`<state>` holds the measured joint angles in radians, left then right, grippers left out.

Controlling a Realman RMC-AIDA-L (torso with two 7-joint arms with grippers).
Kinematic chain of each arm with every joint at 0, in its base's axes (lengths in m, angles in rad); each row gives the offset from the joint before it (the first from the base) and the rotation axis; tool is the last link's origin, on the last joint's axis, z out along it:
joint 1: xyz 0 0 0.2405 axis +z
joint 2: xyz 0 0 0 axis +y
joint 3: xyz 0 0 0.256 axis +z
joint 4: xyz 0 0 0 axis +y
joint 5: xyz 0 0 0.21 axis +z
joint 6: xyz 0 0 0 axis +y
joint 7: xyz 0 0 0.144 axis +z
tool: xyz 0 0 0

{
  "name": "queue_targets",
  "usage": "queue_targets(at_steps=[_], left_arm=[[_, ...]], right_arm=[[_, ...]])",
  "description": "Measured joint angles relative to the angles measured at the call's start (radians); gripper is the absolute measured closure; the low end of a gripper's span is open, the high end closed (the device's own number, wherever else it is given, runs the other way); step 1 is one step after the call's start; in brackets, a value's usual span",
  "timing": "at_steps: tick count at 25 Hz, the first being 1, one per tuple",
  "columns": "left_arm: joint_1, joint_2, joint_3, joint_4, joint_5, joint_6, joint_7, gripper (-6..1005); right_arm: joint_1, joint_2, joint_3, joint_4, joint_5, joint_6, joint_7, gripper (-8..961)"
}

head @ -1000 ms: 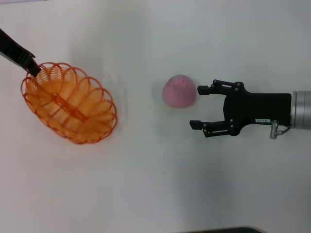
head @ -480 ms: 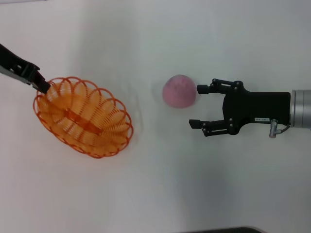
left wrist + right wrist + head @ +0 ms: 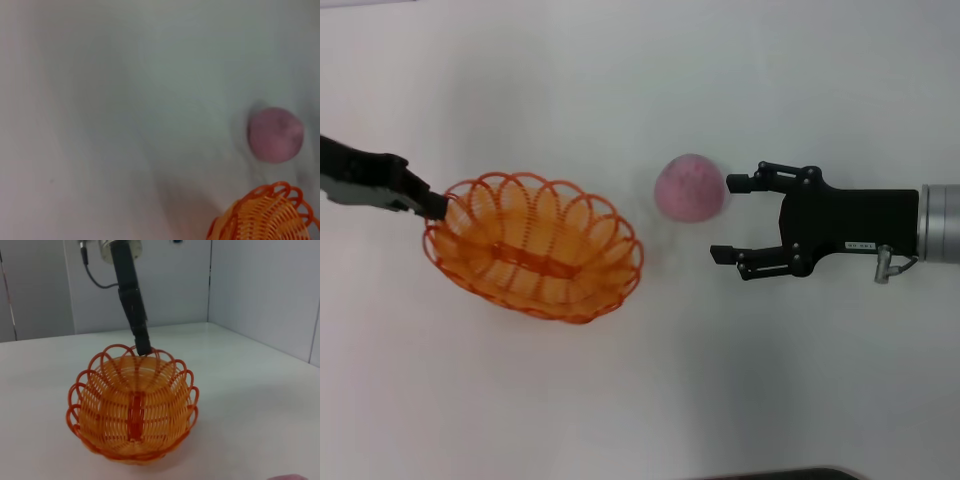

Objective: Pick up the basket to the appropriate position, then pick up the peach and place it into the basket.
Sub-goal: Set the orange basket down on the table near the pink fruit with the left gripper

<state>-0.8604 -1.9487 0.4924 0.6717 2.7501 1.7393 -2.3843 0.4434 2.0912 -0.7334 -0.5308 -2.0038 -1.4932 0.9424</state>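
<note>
The orange wire basket [image 3: 570,215] is empty and lies left of centre in the head view. My left gripper [image 3: 435,203] is shut on its left rim. The basket also shows in the left wrist view [image 3: 267,215] and the right wrist view [image 3: 132,410], where the left gripper [image 3: 142,347] pinches its far rim. The pink peach [image 3: 689,187] sits on the table just right of the basket and apart from it. It also shows in the left wrist view [image 3: 275,134]. My right gripper [image 3: 723,219] is open, just right of the peach, with its upper finger beside the fruit.
The white table [image 3: 640,400] carries nothing else. Grey walls [image 3: 260,290] stand behind the table in the right wrist view. A dark edge [image 3: 780,473] shows at the bottom of the head view.
My left gripper has carried the basket to the right, toward the peach, and the basket has turned to lie more level. The right arm and the peach have not moved.
</note>
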Motion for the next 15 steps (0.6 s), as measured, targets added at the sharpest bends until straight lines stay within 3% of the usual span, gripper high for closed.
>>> queue_targets(at_steps=[12, 15], left_arm=[[0.165, -0.067, -0.019, 0.032, -0.179, -0.055, -0.003, 965], [0.219, -0.094, -0.017, 0.074, -0.244, -0.061, 0.004, 965]], right_arm=[[0.000, 0.000, 0.000, 0.001, 0.001, 0.023, -0.003, 26], [0.000, 0.001, 0.000, 0.002, 0.001, 0.024, -0.004, 26]])
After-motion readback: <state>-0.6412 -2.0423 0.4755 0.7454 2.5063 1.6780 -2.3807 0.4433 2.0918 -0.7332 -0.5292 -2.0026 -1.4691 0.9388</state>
